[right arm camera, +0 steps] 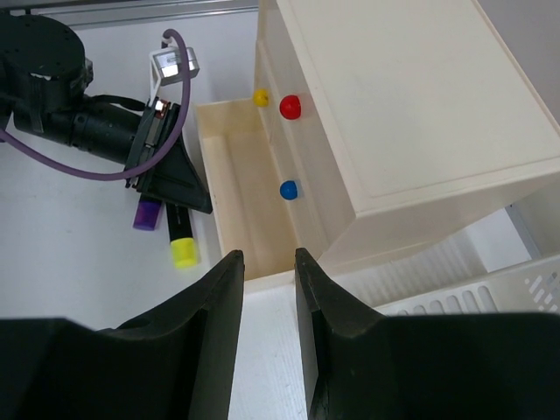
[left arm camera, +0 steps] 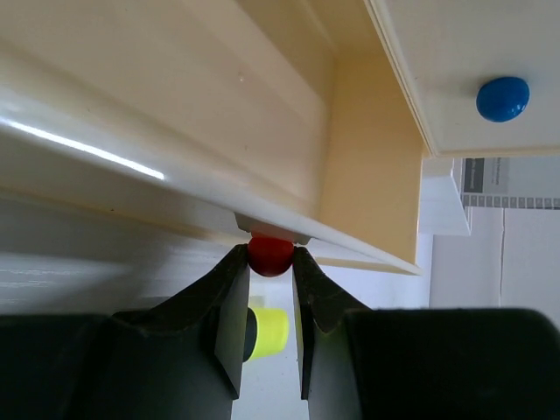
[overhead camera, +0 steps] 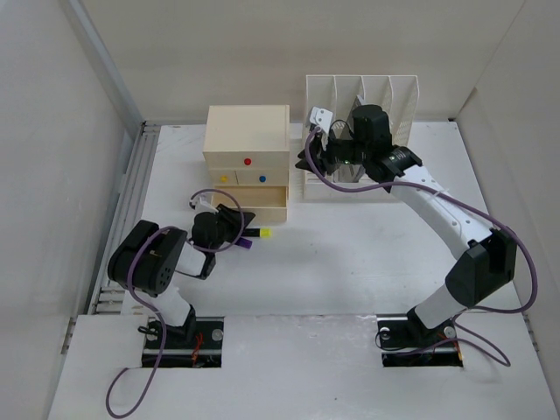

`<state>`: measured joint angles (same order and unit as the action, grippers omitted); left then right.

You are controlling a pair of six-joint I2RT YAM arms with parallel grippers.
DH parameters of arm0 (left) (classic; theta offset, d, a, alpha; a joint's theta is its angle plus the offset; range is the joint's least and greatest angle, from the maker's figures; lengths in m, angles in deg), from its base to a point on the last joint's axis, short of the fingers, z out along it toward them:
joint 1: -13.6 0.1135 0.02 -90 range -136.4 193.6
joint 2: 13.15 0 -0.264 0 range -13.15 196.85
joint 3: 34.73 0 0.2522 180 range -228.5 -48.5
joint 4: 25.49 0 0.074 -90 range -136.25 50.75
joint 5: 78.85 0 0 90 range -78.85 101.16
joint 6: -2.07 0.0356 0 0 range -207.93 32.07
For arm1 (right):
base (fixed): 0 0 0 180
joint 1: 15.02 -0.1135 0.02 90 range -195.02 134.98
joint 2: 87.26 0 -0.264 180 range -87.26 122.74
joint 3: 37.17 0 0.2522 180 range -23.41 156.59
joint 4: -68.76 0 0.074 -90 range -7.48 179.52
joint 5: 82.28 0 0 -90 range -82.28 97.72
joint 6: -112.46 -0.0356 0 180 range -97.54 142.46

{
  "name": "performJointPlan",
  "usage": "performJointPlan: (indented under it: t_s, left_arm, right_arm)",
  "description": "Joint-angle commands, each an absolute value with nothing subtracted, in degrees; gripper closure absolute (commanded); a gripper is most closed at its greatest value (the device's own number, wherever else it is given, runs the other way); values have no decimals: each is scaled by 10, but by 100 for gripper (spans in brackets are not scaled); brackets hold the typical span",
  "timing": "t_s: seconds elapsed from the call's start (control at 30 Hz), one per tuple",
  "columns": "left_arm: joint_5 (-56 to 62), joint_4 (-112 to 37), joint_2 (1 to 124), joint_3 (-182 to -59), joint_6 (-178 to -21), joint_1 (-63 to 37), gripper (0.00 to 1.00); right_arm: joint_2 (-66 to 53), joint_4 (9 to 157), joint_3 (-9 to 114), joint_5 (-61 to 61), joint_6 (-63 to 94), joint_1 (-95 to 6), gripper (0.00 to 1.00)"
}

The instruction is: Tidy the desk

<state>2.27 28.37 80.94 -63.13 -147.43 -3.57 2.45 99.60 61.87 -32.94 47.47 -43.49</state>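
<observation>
The white table point(overhead camera: 350, 254) spreads under both arms and fills the middle of the top view, carrying everything else. At about 11 o'clock from its centre stands a cream drawer box point(overhead camera: 247, 131), and at about 1 o'clock, just beside the box, a white slotted file rack point(overhead camera: 363, 92). The box's bottom drawer point(overhead camera: 265, 203) stands out from the front toward 6 o'clock, its inside open to view. The left tool point(left arm camera: 268, 259) is closed on the small red knob point(left arm camera: 270, 254) at the front of that drawer, one finger pressed to each side of the knob. Above it on the box front sit a blue knob point(left arm camera: 502, 98), a yellow knob point(right arm camera: 260, 97) and a second red knob point(right arm camera: 290, 107). Two markers lie on the table at roughly 9 o'clock from its centre, just under the left tool. One has a yellow cap point(right arm camera: 185, 252) and the other a purple cap point(right arm camera: 147, 214), and they lie side by side and close together. The right tool point(right arm camera: 267, 273) hangs above the table at the 3 o'clock side of the drawer box, near the foot of the file rack. Its jaws are parted with only bare table showing between them, gripping nothing. It is well apart from the left tool.
</observation>
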Motion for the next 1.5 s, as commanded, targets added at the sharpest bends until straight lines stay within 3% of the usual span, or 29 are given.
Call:
performJointPlan:
  t_s: [0.0,0.23,0.3,0.37,0.4,0.43,0.47,0.57,0.63,0.8,0.9,0.93,0.97,1.0,1.03,1.1,1.17,1.2,1.3,1.47]
  left_arm:
    - [94,286,799,-661,-1454,6,99]
    - [89,260,823,-705,-1430,11,98]
    - [83,260,823,-705,-1430,11,97]
    - [76,265,808,-693,-1430,11,92]
    - [70,265,799,-685,-1430,11,87]
    - [62,276,790,-664,-1430,11,75]
    - [62,282,765,-652,-1430,11,67]
    - [54,266,711,-609,-1430,3,46]
    - [54,236,631,-591,-1423,-12,32]
    - [79,68,423,-566,-1396,-42,24]
    - [97,-36,264,-597,-1359,-55,26]
    - [107,-117,187,-611,-1350,-55,30]
    - [116,-163,150,-626,-1337,-55,35]
    - [123,-206,118,-645,-1324,-60,58]
    - [138,-280,86,-678,-1306,-60,69]
    - [144,-339,9,-713,-1294,-60,80]
    - [162,-409,-37,-767,-1264,-60,80]
    - [170,-431,-47,-786,-1249,-60,77]
    - [192,-496,-67,-843,-1210,-60,51]
    - [185,-532,-73,-865,-1136,-60,38]
  right_arm:
    - [17,966,615,-350,468,-431,65]
    - [17,971,615,-332,468,-431,62]
    - [22,971,615,-331,468,-431,58]
    - [27,989,615,-331,476,-431,44]
    - [27,997,615,-331,492,-431,38]
    - [34,1007,623,-331,501,-431,30]
    - [34,1021,628,-346,515,-431,15]
    - [58,1084,657,-353,563,-447,0]
    - [69,1116,672,-339,579,-464,0]
    - [74,1121,665,-270,618,-514,0]
    - [88,1112,658,-251,618,-549,21]
    - [97,1112,664,-251,618,-562,48]
    - [106,1120,664,-245,618,-569,59]
    - [115,1120,664,-245,618,-577,64]
    - [134,1120,664,-237,618,-585,65]
    - [155,1114,664,-222,618,-605,59]
    - [189,1108,659,-203,618,-618,47]
    - [200,1108,659,-198,618,-624,43]
    - [246,1108,671,-193,618,-629,41]
    - [302,1108,705,-142,607,-642,41]
